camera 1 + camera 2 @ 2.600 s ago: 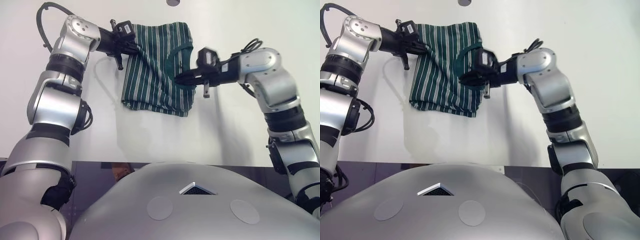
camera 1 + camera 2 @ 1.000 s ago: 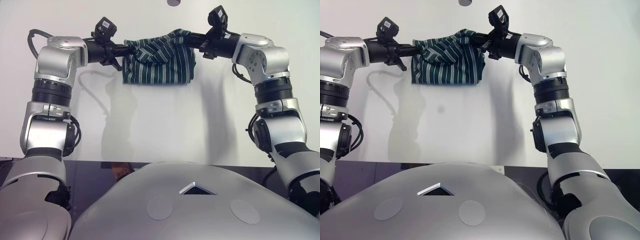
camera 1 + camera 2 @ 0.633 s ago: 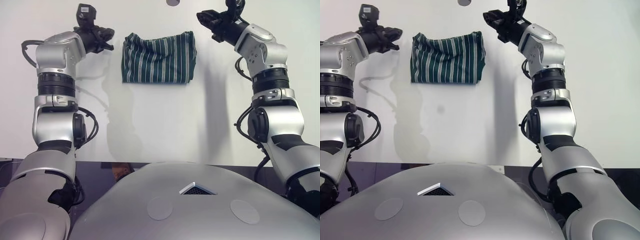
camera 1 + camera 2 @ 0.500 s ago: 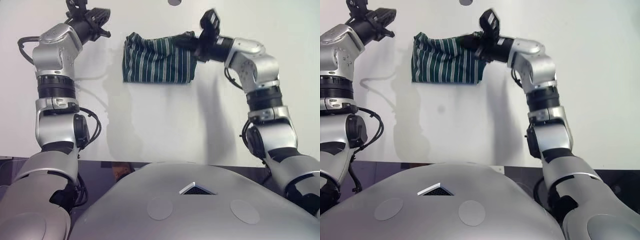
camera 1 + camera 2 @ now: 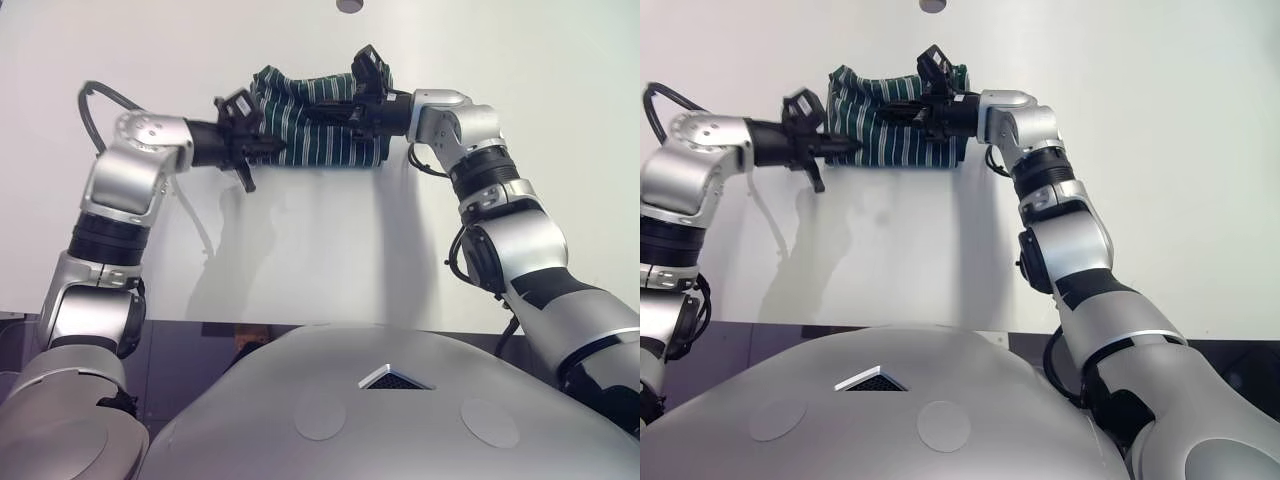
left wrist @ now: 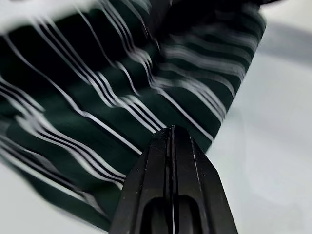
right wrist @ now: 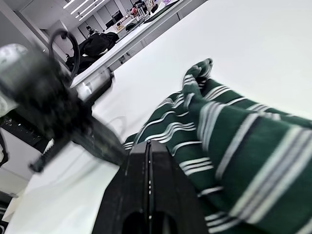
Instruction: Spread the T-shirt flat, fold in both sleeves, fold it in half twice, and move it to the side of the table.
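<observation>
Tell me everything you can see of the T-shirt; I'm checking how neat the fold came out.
The T-shirt is dark green cloth with thin white stripes, folded into a compact thick rectangle with its far edge bunched and rumpled. It lies on the white table, toward its far side. The left gripper, fingers shut, points at its left near edge; the right gripper, also shut, lies across its top. Whether either presses the cloth cannot be told.

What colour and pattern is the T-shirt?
The T-shirt is dark green with thin white stripes, clearest in the left wrist view.
</observation>
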You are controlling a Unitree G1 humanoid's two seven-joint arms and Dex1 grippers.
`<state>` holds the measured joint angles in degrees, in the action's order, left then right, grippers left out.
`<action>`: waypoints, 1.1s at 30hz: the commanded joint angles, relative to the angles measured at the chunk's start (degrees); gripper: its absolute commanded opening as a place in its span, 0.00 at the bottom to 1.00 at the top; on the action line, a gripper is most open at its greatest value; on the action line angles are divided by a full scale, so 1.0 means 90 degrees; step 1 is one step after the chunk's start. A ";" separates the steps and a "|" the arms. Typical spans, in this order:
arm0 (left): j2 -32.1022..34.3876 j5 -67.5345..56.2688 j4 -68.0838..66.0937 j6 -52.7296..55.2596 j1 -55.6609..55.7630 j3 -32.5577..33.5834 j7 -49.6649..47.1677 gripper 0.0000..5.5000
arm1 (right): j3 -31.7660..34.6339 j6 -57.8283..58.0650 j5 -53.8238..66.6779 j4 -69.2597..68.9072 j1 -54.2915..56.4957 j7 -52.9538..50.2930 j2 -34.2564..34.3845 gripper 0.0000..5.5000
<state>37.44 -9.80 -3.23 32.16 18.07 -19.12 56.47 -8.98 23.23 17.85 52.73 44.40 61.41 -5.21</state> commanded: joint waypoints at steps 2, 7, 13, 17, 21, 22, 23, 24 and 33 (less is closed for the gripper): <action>0.0395 0.0395 -0.0160 -0.0011 -0.0530 -0.0647 0.0474 0.00 | 0.0418 -0.1130 -0.0496 0.1321 0.0747 -0.1217 0.0009 0.00; 0.0325 -0.0272 0.0234 0.0210 -0.0396 0.0130 0.0481 0.00 | -0.0109 -0.1231 -0.1496 0.1935 0.0418 -0.1185 -0.0096 0.00; -0.0258 -0.1517 0.0460 0.0773 0.0303 0.1766 -0.0098 0.00 | -0.0133 -0.0838 -0.1873 0.2296 0.0108 -0.1799 -0.0344 0.00; -0.0667 -0.1878 0.0493 0.0889 0.0520 0.2429 -0.0783 0.00 | 0.0657 -0.0697 -0.1482 0.2461 -0.0679 -0.2889 -0.1421 0.00; -0.0923 -0.1838 0.0640 0.0820 0.0107 0.2892 -0.1604 0.00 | 0.2216 -0.0949 -0.0388 0.2526 -0.2275 -0.4244 -0.2770 0.00; -0.0992 -0.1822 0.0699 0.0788 -0.0043 0.2990 -0.1795 0.00 | 0.2550 -0.1146 -0.0159 0.2560 -0.3027 -0.4680 -0.3018 0.00; -0.1029 -0.1754 0.0713 0.0715 -0.0178 0.3056 -0.1962 0.00 | 0.2601 -0.1461 -0.0180 0.2578 -0.3854 -0.5163 -0.3117 0.00; -0.1056 -0.1691 0.0666 0.0630 -0.0262 0.3114 -0.2105 0.00 | 0.2634 -0.1679 -0.0174 0.2539 -0.4647 -0.5566 -0.3021 0.00; -0.1181 -0.1470 0.0224 0.0132 -0.0216 0.3017 -0.2512 0.00 | 0.2786 -0.3608 -0.0364 0.1977 -0.6031 -0.8314 -0.2423 0.00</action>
<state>28.30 -26.27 0.92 36.71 17.12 7.09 37.27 17.05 -15.42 21.93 61.97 13.92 8.68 -34.36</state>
